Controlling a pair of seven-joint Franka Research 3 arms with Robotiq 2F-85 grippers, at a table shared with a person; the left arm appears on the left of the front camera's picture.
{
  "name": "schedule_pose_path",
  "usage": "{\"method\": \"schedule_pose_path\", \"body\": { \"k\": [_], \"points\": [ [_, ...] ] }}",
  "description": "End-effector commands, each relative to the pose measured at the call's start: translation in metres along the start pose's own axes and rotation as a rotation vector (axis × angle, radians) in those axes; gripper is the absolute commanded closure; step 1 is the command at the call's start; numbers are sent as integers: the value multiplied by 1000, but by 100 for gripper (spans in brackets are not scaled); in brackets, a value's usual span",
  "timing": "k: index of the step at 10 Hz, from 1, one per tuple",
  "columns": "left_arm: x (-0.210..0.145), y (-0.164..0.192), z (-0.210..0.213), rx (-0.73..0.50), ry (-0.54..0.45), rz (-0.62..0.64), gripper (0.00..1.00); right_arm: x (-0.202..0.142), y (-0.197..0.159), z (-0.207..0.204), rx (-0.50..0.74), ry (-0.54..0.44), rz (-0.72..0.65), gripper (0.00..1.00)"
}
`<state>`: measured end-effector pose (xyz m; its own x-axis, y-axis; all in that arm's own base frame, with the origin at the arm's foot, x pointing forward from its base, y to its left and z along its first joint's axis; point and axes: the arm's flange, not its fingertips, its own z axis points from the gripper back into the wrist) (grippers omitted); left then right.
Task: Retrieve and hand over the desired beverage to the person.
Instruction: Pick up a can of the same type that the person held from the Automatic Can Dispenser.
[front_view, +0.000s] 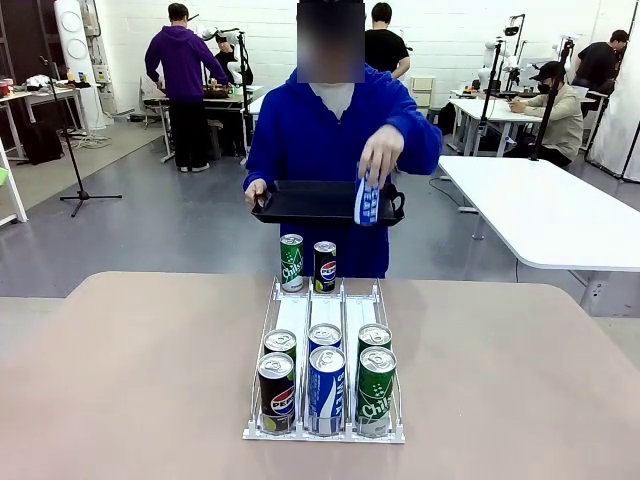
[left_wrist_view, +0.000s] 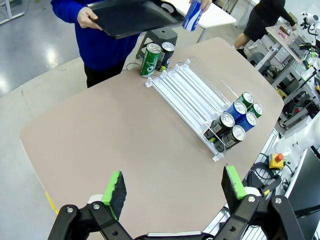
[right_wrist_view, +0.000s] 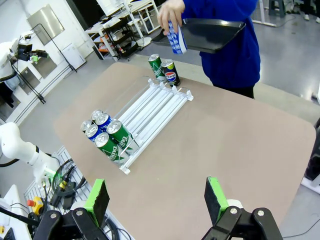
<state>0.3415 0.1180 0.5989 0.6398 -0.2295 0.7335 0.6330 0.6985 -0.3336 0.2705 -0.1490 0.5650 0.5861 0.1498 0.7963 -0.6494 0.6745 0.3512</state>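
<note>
Picking hasn't begun. By the far edge of the brown table (front_view: 120, 380), the person in a bright blue hoodie (front_view: 335, 130) holds a blue-and-white tin can (front_view: 367, 200) in front of a flat black tray (front_view: 310, 200). The left gripper (left_wrist_view: 174, 187) and right gripper (right_wrist_view: 156, 199) gape wide, empty. Next, I think, one must reach a can in the white plastic rack (front_view: 295, 315) at the near edge.

A grey polished floor (front_view: 150, 220) runs back to a white-painted brick wall (front_view: 450, 30). White tables (front_view: 560, 210) stand on it, a tall white unit (front_view: 72, 50) against the wall. Far beyond the left claw (left_wrist_view: 174, 189), the floor catches pale glare.
</note>
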Motion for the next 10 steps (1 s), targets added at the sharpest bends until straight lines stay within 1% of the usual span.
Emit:
{"method": "schedule_pose_path", "body": {
  "k": [1, 10],
  "points": [
    [0, 1, 0, -13, -13, -13, 0, 4, -2, 1, 22, -20, 12, 0],
    [0, 1, 0, -13, -13, -13, 0, 4, -2, 1, 22, -20, 12, 0]
  ]
}}
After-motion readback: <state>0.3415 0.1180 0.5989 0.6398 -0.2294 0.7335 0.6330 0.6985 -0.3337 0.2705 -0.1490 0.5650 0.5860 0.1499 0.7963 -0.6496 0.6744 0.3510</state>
